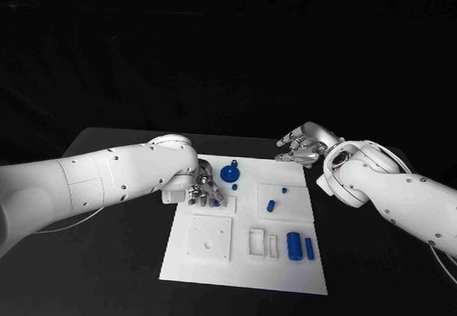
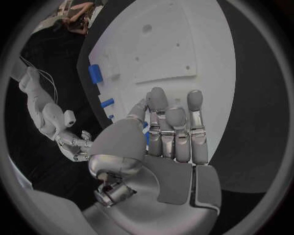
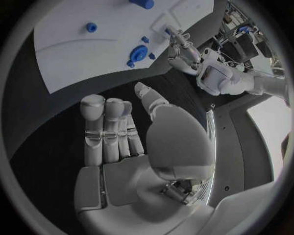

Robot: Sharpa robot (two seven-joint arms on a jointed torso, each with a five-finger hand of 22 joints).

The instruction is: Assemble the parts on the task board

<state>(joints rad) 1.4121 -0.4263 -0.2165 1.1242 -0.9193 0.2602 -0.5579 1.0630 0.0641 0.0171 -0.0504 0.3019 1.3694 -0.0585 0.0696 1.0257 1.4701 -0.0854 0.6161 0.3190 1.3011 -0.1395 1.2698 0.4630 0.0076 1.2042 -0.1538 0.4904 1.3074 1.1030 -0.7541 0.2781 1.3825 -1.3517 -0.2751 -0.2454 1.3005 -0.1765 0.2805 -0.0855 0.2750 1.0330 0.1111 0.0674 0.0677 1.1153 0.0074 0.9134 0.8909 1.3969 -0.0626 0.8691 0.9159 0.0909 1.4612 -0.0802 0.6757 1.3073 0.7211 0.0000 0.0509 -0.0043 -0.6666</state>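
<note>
The white task board lies in the middle of the black table. My left hand hangs over the board's far left part, fingers pointing down. A small blue part shows between its thumb and fingers, apparently pinched. A round blue part stands just right of that hand. My right hand hovers beyond the board's far right corner, holding nothing; its fingers are bent and its thumb stands apart. The right wrist view shows the board, the round part and my left hand.
Two blue cylinders lie side by side at the board's near right. Small blue pegs stand on a raised square near the right edge. A white square plate with holes sits near left, narrow white slots beside it.
</note>
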